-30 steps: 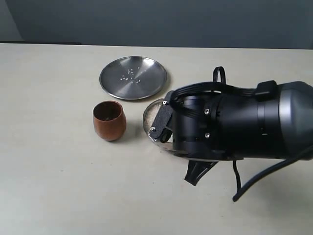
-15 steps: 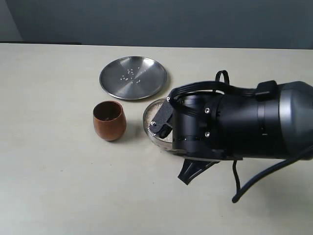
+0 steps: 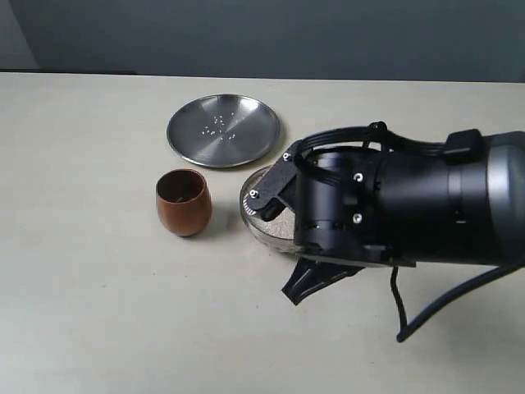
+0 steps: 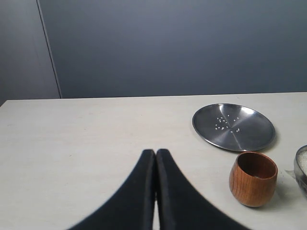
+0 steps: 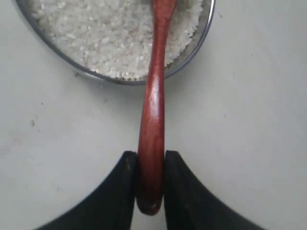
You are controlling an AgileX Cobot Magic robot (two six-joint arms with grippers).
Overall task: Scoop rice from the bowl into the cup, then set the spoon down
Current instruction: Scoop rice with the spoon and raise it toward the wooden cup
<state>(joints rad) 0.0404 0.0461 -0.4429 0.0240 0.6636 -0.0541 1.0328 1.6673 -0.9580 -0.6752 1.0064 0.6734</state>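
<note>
- Right gripper (image 5: 150, 160) – jaws partly closed, clamped on the tail end of the spoon (image 5: 154, 96). Both fingers press against the handle's sides, and the handle's tip shows just past them.
- Spoon: slim reddish-brown wood. The handle runs out from the jaws, crosses the bowl's rim and goes on over the rice (image 5: 105, 33). The scoop end is cut off by the frame edge, so whether it carries any grains cannot be told.
- Bowl (image 3: 264, 231): shiny metal, just right of centre in the exterior view, mostly hidden under the black arm. Only its left edge and a strip of rice show there. In the right wrist view the rice forms a pale heap reaching close to the rim.
- Cup (image 3: 184, 202): small, rounded, brown wood, upright, left of centre in the exterior view, near the bowl but not touching it. Its inside is dark, and its contents cannot be made out.
- Plate (image 3: 223, 130): flat steel, upper centre of the exterior view, behind the cup and the bowl, with loose grains (image 3: 217, 123) scattered on it.
- Left gripper (image 4: 155, 153) – fingers pressed together, holding nothing, above bare table (image 3: 98, 312), well apart from the cup and the plate.
- Table: pale, matte, with a grey wall behind it.
</note>
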